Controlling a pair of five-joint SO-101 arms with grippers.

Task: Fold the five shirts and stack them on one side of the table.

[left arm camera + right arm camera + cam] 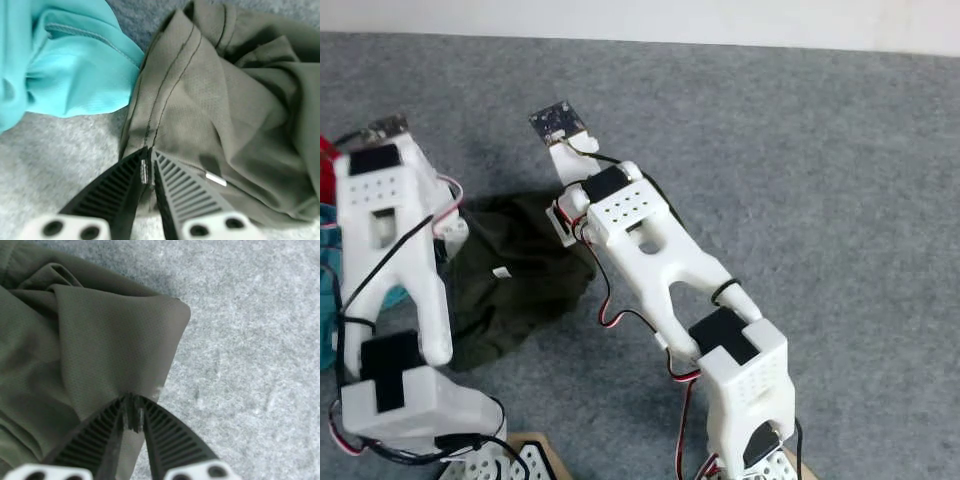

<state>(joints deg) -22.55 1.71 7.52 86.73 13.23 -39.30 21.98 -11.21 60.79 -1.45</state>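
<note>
olive shirt — crumpled heap, long axis near-left to far-right

In the high view the left arm and right arm cover much of the olive shirt, and the spots where their tips meet the cloth are hidden beneath them. At the left edge the teal shirt and a red scrap are cut off; too little of the scrap shows to identify it. In the left wrist view the teal shirt runs off the upper left and the olive shirt off the right. In the right wrist view the olive shirt runs off the left edge.
</note>
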